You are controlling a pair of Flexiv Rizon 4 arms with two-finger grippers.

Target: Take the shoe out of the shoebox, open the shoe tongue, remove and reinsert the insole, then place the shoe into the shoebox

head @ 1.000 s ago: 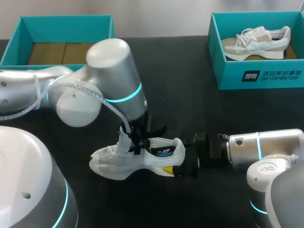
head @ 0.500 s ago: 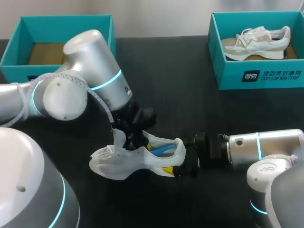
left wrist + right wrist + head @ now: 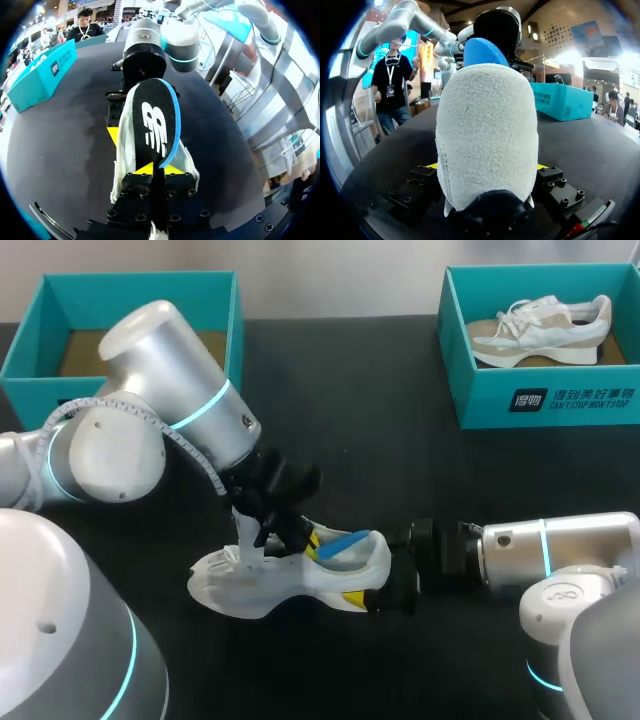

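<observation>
The shoe (image 3: 262,588) is out of its box and sits upright on the counter (image 3: 400,470), close to the robot. Its heel is clamped from both sides in the right hand (image 3: 388,584). Over its opening the left hand (image 3: 272,530) is pinched on the insole (image 3: 342,544), whose heel end stands up out of the shoe, black face and blue edge showing. I'd judge the taking-out done, the tongue probably opened, and the insole's removal about midway. Pulling it free, putting it back and boxing the shoe are all left. At the back left the empty shoebox (image 3: 140,280) waits, well apart. At the back right another box (image 3: 540,405) holds a second shoe (image 3: 540,325). The tongue stands up beside the left hand, and I cannot tell how much of the insole's front sits inside. From the right wrist the heel blocks nearly everything ahead.
</observation>
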